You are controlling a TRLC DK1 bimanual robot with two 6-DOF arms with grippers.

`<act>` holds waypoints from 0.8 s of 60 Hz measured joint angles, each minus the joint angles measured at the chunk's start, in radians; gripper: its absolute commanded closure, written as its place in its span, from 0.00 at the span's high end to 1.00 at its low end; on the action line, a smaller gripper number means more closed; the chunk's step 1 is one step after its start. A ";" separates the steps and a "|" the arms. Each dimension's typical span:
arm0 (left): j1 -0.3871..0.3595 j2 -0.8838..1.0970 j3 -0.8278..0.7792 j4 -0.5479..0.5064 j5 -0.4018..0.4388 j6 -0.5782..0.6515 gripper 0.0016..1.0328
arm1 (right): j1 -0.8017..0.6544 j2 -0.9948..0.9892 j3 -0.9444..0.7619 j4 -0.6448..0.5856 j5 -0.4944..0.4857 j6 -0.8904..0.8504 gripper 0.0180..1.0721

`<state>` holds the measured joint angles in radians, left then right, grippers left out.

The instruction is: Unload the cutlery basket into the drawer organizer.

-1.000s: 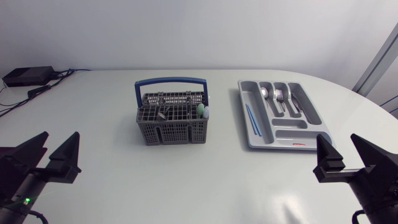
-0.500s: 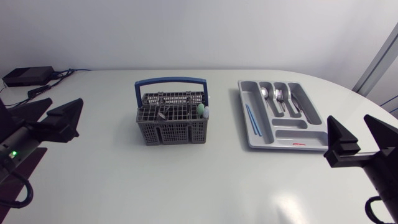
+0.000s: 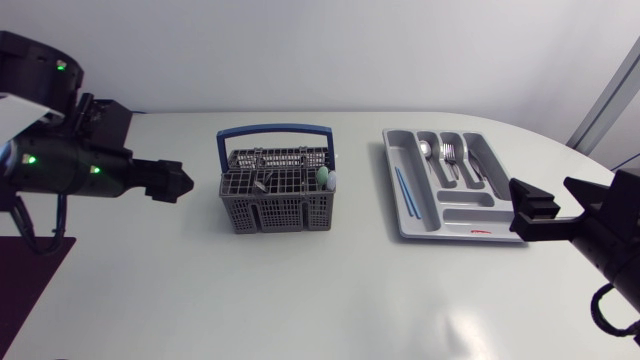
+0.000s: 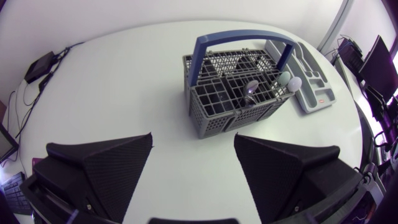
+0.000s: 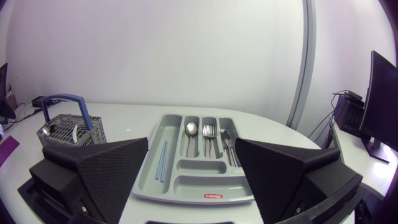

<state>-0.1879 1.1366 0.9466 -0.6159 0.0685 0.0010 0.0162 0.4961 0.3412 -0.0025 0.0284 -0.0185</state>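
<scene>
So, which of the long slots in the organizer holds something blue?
The outermost slot, on the side nearest the cutlery basket: thin blue sticks lie in it. The others hold silver cutlery.

A dark grey plastic cutlery basket (image 3: pixel 275 205) with an open lattice pattern is topped by a blue arched handle (image 3: pixel 275 129); a pale green utensil end (image 3: pixel 322 176) and a whitish utensil end (image 3: pixel 331 182) are seen at its corner. A light grey plastic drawer organizer (image 3: pixel 480 215) is marked by a small red label (image 3: pixel 483 235), and thin light-blue sticks (image 3: pixel 404 190) and silver cutlery (image 3: pixel 449 155) are set off against it, all on a glossy white table (image 3: pixel 300 290). Matte black, finely stippled surfaces are shown on the left gripper (image 4: pixel 193 137) and the right gripper (image 5: pixel 192 143), and small green lights (image 3: pixel 30 160) are lit on the black left arm (image 3: pixel 70 165).
</scene>
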 measured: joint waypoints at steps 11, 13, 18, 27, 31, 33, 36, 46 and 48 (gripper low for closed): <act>-0.053 0.092 0.070 -0.027 0.013 0.001 0.90 | 0.010 0.042 0.061 -0.104 0.005 0.000 0.95; -0.063 0.106 0.086 -0.034 0.013 0.002 0.90 | 0.010 0.058 0.072 -0.123 0.011 -0.001 0.95; -0.087 0.135 0.116 -0.032 0.013 0.016 0.90 | 0.010 0.098 0.092 -0.151 0.025 -0.004 0.95; -0.143 0.152 0.123 0.022 0.012 0.140 0.89 | 0.024 0.147 0.096 -0.172 0.026 -0.010 0.95; -0.161 0.159 0.124 0.033 0.012 0.236 0.90 | 0.045 0.153 0.095 -0.186 0.024 -0.018 0.95; -0.165 0.161 0.124 0.040 0.012 0.275 0.90 | 0.055 0.153 0.096 -0.193 0.024 -0.028 0.95; -0.168 0.167 0.125 0.053 0.012 0.334 0.90 | 0.071 0.153 0.096 -0.204 0.024 -0.039 0.95; -0.177 0.184 0.125 0.077 0.014 0.552 0.90 | 0.143 0.158 0.097 -0.222 0.025 -0.076 0.90; -0.182 0.185 0.120 0.098 0.024 0.598 0.90 | 0.156 0.160 0.097 -0.224 0.026 -0.093 0.88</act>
<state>-0.3695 1.3212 1.0664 -0.5179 0.0929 0.5987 0.1722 0.6559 0.4377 -0.2264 0.0540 -0.1112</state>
